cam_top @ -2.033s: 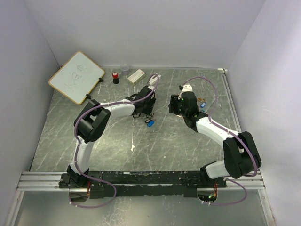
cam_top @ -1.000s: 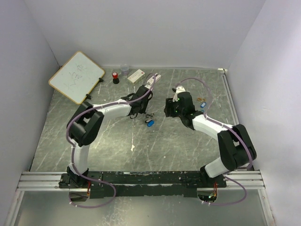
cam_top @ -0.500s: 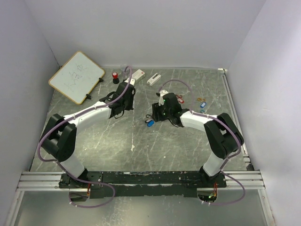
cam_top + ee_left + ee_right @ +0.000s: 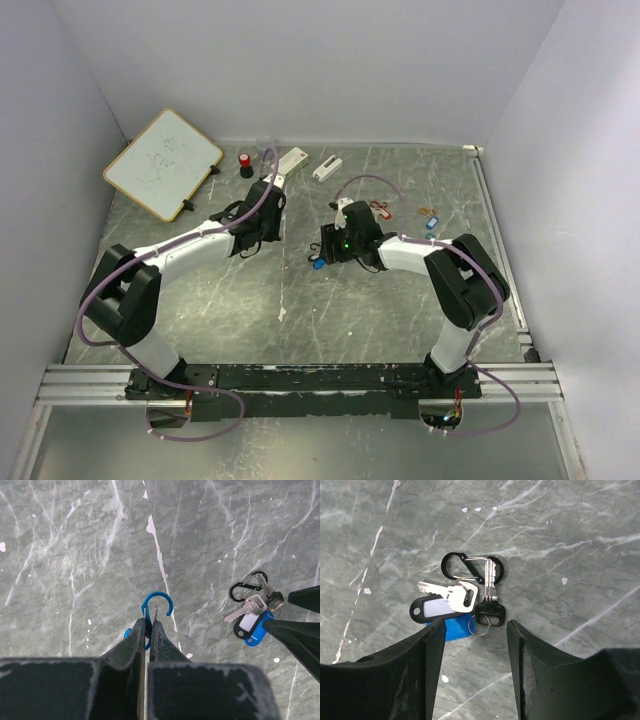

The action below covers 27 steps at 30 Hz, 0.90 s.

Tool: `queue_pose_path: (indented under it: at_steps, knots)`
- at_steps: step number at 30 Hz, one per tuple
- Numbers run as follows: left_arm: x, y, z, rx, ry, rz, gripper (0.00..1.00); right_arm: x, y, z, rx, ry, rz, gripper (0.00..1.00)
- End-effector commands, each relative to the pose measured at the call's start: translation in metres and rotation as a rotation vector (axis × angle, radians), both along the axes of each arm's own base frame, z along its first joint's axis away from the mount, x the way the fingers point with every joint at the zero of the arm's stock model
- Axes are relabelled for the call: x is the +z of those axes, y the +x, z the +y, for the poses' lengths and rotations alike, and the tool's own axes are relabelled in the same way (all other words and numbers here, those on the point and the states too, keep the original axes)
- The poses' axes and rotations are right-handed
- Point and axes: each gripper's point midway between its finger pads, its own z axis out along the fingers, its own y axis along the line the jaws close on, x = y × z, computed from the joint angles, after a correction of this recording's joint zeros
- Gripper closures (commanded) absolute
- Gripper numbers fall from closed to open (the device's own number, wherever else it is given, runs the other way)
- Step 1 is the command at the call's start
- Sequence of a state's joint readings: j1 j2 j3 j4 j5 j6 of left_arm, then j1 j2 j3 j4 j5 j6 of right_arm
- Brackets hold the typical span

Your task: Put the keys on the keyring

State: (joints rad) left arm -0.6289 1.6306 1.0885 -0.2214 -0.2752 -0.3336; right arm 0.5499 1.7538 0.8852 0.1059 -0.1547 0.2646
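Observation:
In the left wrist view, my left gripper (image 4: 148,624) is shut on a blue carabiner keyring (image 4: 159,603), held well above the table. A bunch of keys (image 4: 462,602) lies flat to its right: silver keys, a black tag, a blue tag (image 4: 254,630) and a black carabiner (image 4: 465,566). My right gripper (image 4: 476,630) stands open just short of this bunch, with nothing between its fingers. From above, the left gripper (image 4: 252,238) sits left of the bunch (image 4: 318,263) and the right gripper (image 4: 326,250) is at it. More keys, red (image 4: 378,208) and orange and blue (image 4: 430,216), lie further right.
A whiteboard (image 4: 163,163) leans at the back left. Along the back edge are a red-capped black cylinder (image 4: 244,164), a clear cup (image 4: 266,148) and two white blocks (image 4: 292,158) (image 4: 326,167). Grey walls close in the table on three sides.
Both arms have swung left. The left gripper carried the blue carabiner away from the centre. The right gripper came over from the right to the key bunch, which stayed put.

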Motion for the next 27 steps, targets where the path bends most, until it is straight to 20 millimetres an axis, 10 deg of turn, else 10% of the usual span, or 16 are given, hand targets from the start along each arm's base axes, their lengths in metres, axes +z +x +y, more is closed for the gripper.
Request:
queue_pose_path:
  at_steps: [1, 27]
  knots:
    - [0.014, 0.000, -0.001, -0.004, -0.042, -0.023, 0.93, 0.004, 0.006, 0.011, 0.005, 0.035, 0.002, 0.48]
    - [0.028, -0.002, 0.048, 0.138, -0.086, -0.039, 0.93, -0.009, 0.032, 0.099, 0.131, 0.133, 0.059, 0.48]
